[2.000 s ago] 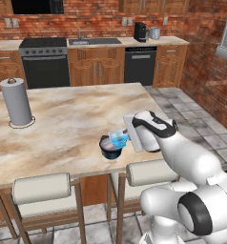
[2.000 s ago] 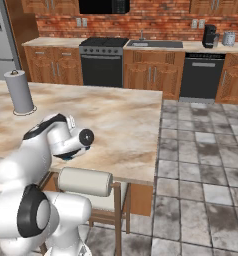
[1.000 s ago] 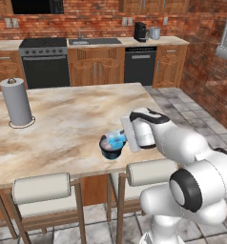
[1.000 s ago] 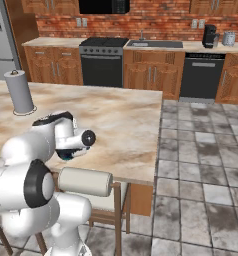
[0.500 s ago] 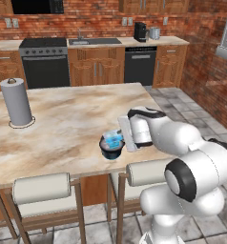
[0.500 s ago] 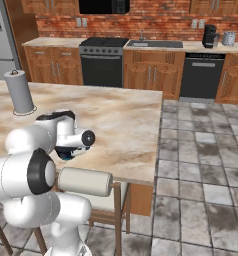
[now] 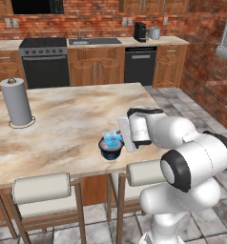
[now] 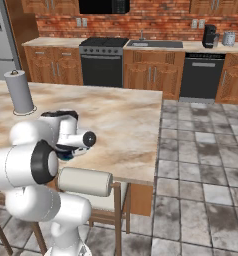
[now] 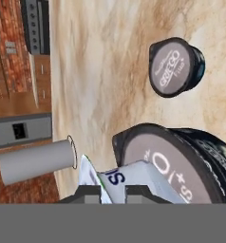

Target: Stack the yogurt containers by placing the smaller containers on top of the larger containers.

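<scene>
beige marbled stone tabletop (image 7: 63,124), a kitchen island, with two padded stools tucked under its near edge.

squat round dark navy tub (image 7: 110,149) with a greyish foil lid: stands upright on the tabletop near the near edge, right of centre in the left base view. in the hand view its lid (image 9: 176,171) is large and close, printed with pale lettering.

small translucent light-blue cup (image 7: 112,138): held in the gripper's jaws at the navy tub's lid, not yet set down. in the hand view its white-and-blue printed side (image 9: 134,180) lies across the near part of the tub's lid, just above the finger tips.

white arm's two-finger gripper (image 7: 121,138): level with the light-blue cup, reaching in from the right. its jaws are closed on the cup.

second large dark tub with a grey printed lid (image 9: 175,66): on the tabletop beyond the first, apart from it.

tall grey paper-towel roll (image 7: 16,101): upright on a round base, far left of the tabletop, well apart from the tub.
</scene>
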You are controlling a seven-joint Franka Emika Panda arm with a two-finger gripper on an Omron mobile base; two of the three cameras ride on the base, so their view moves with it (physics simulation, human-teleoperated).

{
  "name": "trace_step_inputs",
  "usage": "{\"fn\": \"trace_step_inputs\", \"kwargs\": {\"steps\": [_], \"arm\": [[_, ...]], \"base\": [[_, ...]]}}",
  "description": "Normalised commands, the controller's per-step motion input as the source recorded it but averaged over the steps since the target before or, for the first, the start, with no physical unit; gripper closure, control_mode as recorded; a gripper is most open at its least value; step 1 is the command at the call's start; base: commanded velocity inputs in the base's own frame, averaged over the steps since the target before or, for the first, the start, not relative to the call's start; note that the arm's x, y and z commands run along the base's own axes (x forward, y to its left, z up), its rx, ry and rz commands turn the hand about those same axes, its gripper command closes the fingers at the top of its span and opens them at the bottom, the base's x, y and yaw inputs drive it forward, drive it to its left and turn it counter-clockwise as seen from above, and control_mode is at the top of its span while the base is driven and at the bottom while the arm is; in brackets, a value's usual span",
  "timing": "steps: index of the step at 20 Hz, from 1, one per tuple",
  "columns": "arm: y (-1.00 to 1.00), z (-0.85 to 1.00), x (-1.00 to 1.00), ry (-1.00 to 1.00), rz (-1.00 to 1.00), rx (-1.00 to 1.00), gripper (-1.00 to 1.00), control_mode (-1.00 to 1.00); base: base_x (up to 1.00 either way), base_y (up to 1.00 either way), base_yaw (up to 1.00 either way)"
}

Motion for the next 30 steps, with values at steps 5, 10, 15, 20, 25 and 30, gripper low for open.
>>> {"fn": "trace_step_inputs", "kwargs": {"steps": [5, 10, 15, 20, 25, 30], "arm": [[0.0, -0.09, 0.12, 0.0, 0.0, 0.0, 1.0, -1.0], [0.0, -0.07, 0.1, 0.0, 0.0, 0.0, 1.0, -1.0], [0.0, 0.0, 0.02, -0.01, 0.0, 0.0, 1.0, -1.0], [0.0, 0.0, 0.0, -0.07, 0.0, 0.0, 1.0, -1.0], [0.0, 0.0, 0.0, -0.09, 0.0, 0.0, 1.0, -1.0], [0.01, 0.0, -0.02, -0.12, 0.0, 0.0, 1.0, -1.0]], "base": [[0.0, 0.0, 0.0], [0.0, 0.0, 0.0], [0.0, 0.0, 0.0], [0.0, 0.0, 0.0], [0.0, 0.0, 0.0], [0.0, 0.0, 0.0]]}}
